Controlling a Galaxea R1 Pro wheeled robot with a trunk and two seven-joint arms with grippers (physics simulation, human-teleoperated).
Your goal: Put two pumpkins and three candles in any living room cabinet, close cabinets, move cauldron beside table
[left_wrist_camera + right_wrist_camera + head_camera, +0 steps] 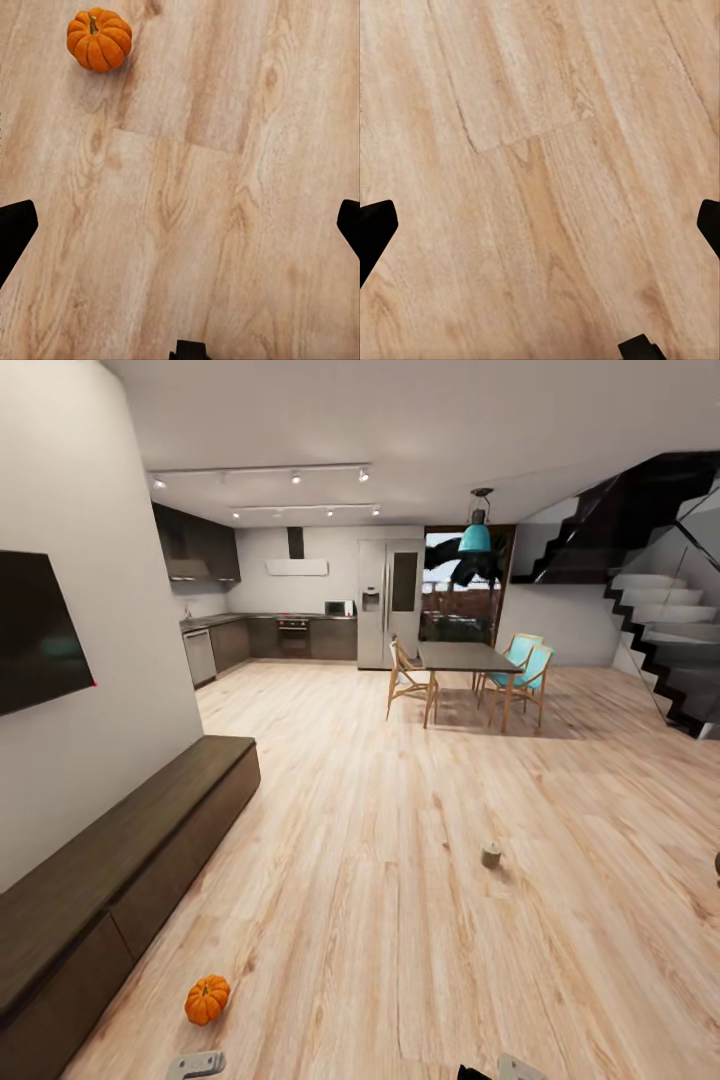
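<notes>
We counted one pumpkin (207, 999) on the wooden floor (400, 880), lying near the front of the cabinet (120, 860) but apart from it. The left wrist view showed the same pumpkin (99, 39), upright with its dark stem on top, well ahead of the left hand (180, 225) and outside its fingers. One candle (490, 854) stood alone on the floor further out, well apart from the pumpkin and from the cabinet. The cabinet ran along the wall at our left as a single long dark unit, and every drawer front we could see was shut.

Our left hand was spread wide, its two dark fingertips (15, 229) at opposite edges of the picture with bare floor between them; it gripped nothing. Our right hand (540, 225) was spread just as wide over bare planks, fingertips (375, 229) far apart, also holding nothing.

Further back we counted one dining table (465, 657) with three chairs around it: one of plain wood and two with turquoise seats (530, 660). One turquoise pendant lamp (475, 535) hung above it. One steel fridge (390, 603) stood in the kitchen beside dark cupboards (200, 545), and one staircase (660, 610) rose at the right. One dark television screen (40, 630) hung on the wall above the cabinet. We counted seven ceiling spotlights on two tracks. We could read no writing, brand or label anywhere.
</notes>
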